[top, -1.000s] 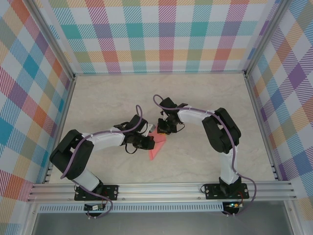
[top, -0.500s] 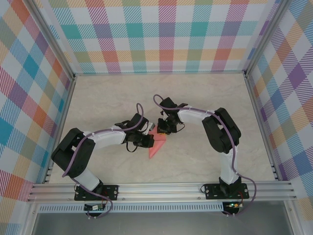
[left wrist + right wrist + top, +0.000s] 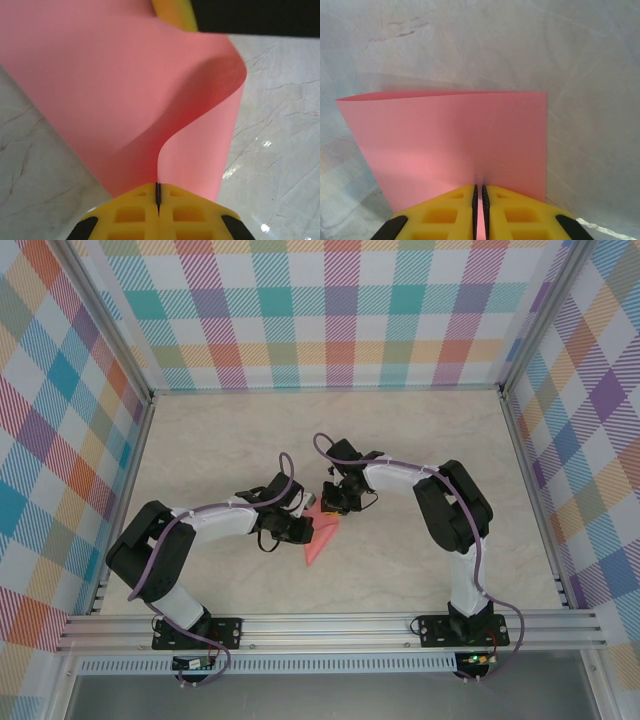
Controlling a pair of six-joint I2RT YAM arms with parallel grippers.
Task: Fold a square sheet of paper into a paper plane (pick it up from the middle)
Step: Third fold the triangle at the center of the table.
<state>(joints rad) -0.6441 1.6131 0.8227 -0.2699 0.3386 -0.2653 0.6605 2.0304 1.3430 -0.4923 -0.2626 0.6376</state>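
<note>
The salmon-pink sheet of paper (image 3: pixel 318 543) is folded into a pointed shape whose tip points toward the near edge, and it is held up in the middle of the table. My left gripper (image 3: pixel 303 530) is shut on its left side, and in the left wrist view the paper (image 3: pixel 125 90) curls up out of the closed gripper (image 3: pixel 158 192). My right gripper (image 3: pixel 330 508) pinches the far end. In the right wrist view a thin strip of the paper (image 3: pixel 450 135) sits in the narrow slit of the gripper (image 3: pixel 480 192). A yellow finger (image 3: pixel 172 12) of the right gripper shows past the paper.
The pale marbled tabletop (image 3: pixel 230 440) is fenced by aluminium rails (image 3: pixel 330 625) and checked walls (image 3: pixel 330 310). Both arms reach inward and meet at the centre, with their bases at the near rail.
The left arm has shifted slightly to the right. The paper and the right gripper have stayed almost where they were.
</note>
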